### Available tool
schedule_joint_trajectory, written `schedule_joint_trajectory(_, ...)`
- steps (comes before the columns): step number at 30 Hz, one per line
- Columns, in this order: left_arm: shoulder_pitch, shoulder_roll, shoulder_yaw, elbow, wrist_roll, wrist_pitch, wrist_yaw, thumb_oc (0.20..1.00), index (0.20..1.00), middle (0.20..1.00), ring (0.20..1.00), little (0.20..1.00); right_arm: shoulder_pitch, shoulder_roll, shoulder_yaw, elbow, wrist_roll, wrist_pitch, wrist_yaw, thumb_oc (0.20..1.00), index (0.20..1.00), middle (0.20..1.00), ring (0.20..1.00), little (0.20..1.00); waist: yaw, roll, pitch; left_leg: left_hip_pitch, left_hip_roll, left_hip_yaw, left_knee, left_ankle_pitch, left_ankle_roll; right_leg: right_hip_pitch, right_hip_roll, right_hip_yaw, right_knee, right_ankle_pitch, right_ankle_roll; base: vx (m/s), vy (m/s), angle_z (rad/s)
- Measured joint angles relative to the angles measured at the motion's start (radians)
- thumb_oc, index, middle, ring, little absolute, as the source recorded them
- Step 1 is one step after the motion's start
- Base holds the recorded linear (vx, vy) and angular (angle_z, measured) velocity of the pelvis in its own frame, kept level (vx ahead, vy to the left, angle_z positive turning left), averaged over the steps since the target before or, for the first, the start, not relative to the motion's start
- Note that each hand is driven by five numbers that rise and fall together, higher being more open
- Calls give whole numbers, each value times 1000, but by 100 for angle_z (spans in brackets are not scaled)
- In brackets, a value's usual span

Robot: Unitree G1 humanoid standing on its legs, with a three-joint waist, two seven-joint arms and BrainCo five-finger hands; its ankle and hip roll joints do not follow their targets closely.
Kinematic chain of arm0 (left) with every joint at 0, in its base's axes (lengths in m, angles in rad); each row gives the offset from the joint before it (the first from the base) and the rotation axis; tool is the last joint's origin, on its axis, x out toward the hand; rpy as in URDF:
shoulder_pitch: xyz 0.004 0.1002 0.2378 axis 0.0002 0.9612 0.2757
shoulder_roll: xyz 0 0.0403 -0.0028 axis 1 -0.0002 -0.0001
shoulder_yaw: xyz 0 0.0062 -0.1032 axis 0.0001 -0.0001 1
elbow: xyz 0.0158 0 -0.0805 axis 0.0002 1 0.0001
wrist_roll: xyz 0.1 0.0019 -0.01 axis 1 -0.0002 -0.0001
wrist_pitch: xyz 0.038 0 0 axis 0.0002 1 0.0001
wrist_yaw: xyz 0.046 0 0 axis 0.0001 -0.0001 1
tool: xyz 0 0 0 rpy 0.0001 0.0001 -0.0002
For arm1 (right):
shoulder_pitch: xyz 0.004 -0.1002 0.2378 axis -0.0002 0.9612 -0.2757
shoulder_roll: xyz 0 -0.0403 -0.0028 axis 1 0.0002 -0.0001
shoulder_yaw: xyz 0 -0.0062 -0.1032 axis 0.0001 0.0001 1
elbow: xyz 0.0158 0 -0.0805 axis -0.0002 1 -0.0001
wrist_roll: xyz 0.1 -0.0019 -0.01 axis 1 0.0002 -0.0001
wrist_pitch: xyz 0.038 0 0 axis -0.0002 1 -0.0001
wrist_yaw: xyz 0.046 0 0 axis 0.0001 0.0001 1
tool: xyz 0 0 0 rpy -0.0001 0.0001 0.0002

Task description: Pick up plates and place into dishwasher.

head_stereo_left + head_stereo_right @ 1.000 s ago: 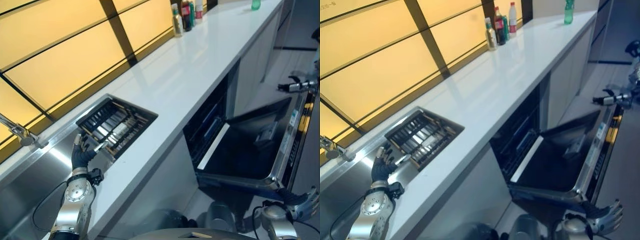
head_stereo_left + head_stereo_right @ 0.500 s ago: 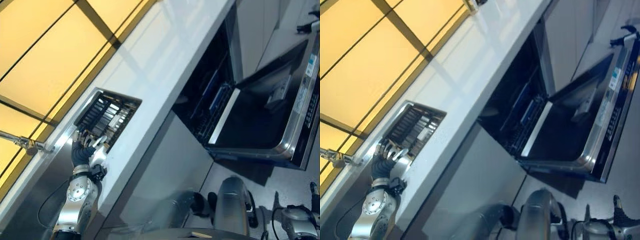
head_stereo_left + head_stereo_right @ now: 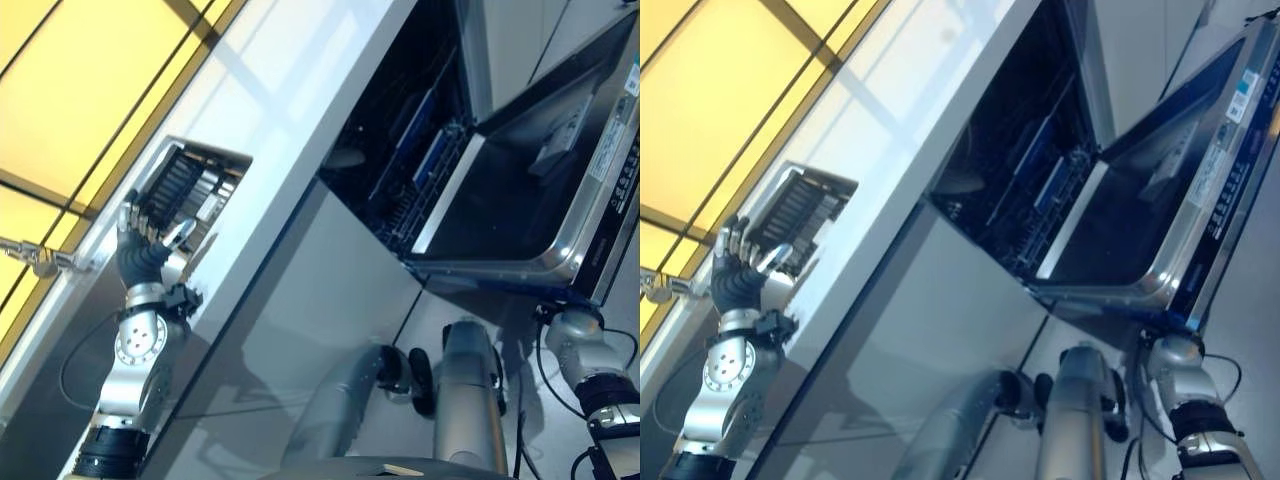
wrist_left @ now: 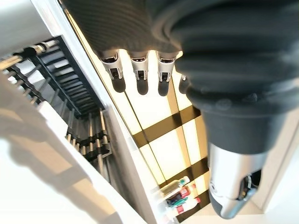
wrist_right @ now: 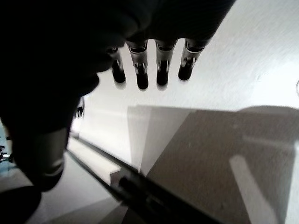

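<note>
The left hand (image 3: 143, 262) is raised at the sink's edge beside the dish rack (image 3: 185, 188), fingers spread and straight, holding nothing. A pale plate-like edge (image 3: 200, 256) shows just beside the thumb, but whether it is a plate cannot be told. The right hand (image 5: 140, 65) is moving low over the floor, fingers relaxed, empty. The dishwasher (image 3: 420, 160) stands open, door (image 3: 520, 200) down, well apart from the rack. Risk, as judged: a grasp on a thin rim could slip, and the carry might clip the counter (image 3: 290, 110) edge.
</note>
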Motion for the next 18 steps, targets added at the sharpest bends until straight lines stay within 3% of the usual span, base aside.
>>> schedule_joint_trajectory(8,-68,57,13,15,1,6,-38,1000,1000,1000,1000,1000,-51,-12,39,-64,-31,26,86,1000,1000,1000,1000,1000,3,-18,16,-47,22,-56,37,-5,-10,-22,30,-52,9,-4,1,6,-91,-7)
schedule_joint_trajectory(10,-79,88,47,16,2,8,-63,1000,1000,1000,1000,1000,-52,2,48,-110,-44,40,115,1000,1000,1000,1000,1000,3,-46,31,-62,24,-58,59,-8,-15,31,44,-36,81,-59,-55,36,-90,7)
schedule_joint_trajectory(13,-98,73,70,51,8,13,-92,1000,1000,1000,1000,1000,-62,4,71,-140,-83,53,149,1000,1000,1000,1000,1000,1,-48,43,-63,30,-57,191,-43,-72,51,28,-104,52,-73,-55,44,-74,15)
schedule_joint_trajectory(15,-93,72,70,57,10,13,-109,1000,1000,1000,1000,1000,-60,13,108,-149,-103,57,172,1000,1000,1000,1000,1000,2,-54,47,11,34,-59,150,-56,-55,90,29,-148,20,-73,-56,27,-44,1)
schedule_joint_trajectory(16,-94,75,71,55,13,10,-116,1000,1000,1000,1000,1000,-61,19,119,-156,-112,57,183,1000,1000,1000,1000,1000,6,-60,52,41,35,-74,100,-93,-13,104,29,-170,6,-73,-58,22,-46,5)
schedule_joint_trajectory(18,-96,77,76,55,24,2,-116,1000,1000,1000,1000,1000,-59,34,119,-180,-120,57,195,1000,1000,1000,1000,1000,24,-79,65,60,42,-90,59,-79,-19,124,31,-192,-36,-60,-67,24,-45,6)
